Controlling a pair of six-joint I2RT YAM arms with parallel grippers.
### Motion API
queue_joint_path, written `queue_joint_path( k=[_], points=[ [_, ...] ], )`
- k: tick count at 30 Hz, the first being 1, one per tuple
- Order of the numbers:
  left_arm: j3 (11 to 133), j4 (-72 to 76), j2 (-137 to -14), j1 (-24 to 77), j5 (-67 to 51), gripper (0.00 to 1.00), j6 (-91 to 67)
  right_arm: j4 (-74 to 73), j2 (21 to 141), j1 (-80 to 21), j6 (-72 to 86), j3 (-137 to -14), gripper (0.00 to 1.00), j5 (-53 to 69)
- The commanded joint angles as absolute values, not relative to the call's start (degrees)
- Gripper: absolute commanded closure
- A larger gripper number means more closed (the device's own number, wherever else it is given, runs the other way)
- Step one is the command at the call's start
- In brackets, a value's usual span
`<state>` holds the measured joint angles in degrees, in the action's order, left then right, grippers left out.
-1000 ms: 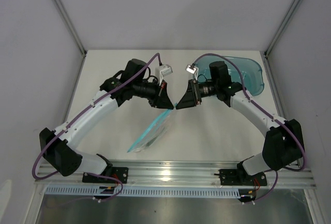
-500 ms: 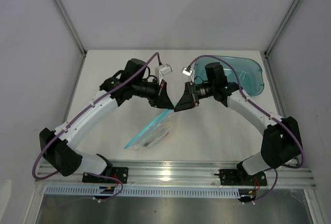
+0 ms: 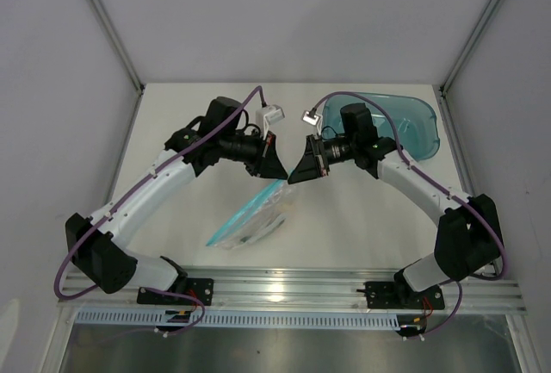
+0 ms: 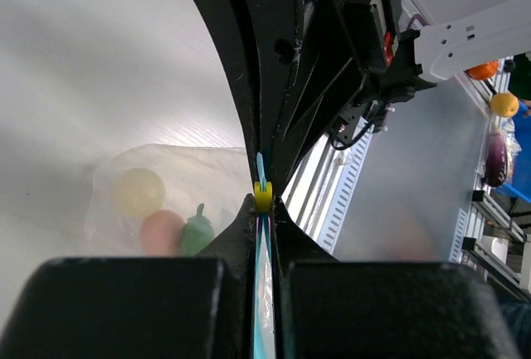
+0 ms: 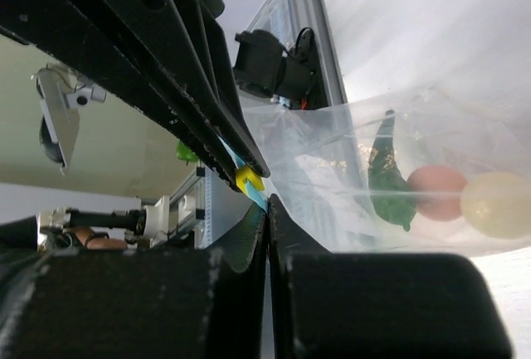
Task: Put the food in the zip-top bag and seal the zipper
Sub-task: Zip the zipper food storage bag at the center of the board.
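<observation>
The filling looks done: the pink piece (image 5: 437, 191), cream piece (image 5: 495, 203) and green piece (image 5: 388, 185) all lie bunched in the belly of the bag (image 3: 251, 228). It hangs over the middle of the table (image 3: 344, 226) and slopes down toward the near edge. Whether its low end rests on the table cannot be told. What remains is closing the zipper (image 3: 245, 214). The left gripper (image 4: 263, 210) is pressed together on the blue strip, right at the yellow slider (image 4: 262, 196). The right gripper (image 5: 267, 210) is pressed together too, tip to tip with the left, and seems to pinch the same strip just beside the slider. To seal well, one gripper should act as anchor and hold firm. The other should travel in line with the strip, so the pull runs straight along the mouth and not across it. The film is thin and crinkly, so a sideways tug would likely buckle the strip or peel it out of the fingers. Some tension between the two grips should stop the strip folding. The pieces sit well below the mouth, which is good. The bag should stay hanging so they do not roll up toward the strip. The tub (image 3: 413, 127) at the far right corner is well apart and no hindrance.
</observation>
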<state>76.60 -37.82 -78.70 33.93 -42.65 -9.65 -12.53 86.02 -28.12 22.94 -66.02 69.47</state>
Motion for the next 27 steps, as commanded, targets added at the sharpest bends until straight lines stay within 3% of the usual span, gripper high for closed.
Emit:
queue_joint_path(
  k=[1,18,27],
  points=[
    [76.6,-37.9,-78.2,33.7,-41.7,1.0,-10.7,-8.2,83.4,-28.1,26.5,-65.2,1.0,63.7],
    [75.2,-40.1,-76.7,33.7,-40.3,0.99,-10.5,-1.6,77.3,-26.4,32.3,-59.7,1.0,53.4],
    [74.0,-40.4,-75.4,33.7,-42.1,0.99,-10.7,-0.7,76.4,-25.5,33.4,-58.6,1.0,55.3]
  ],
)
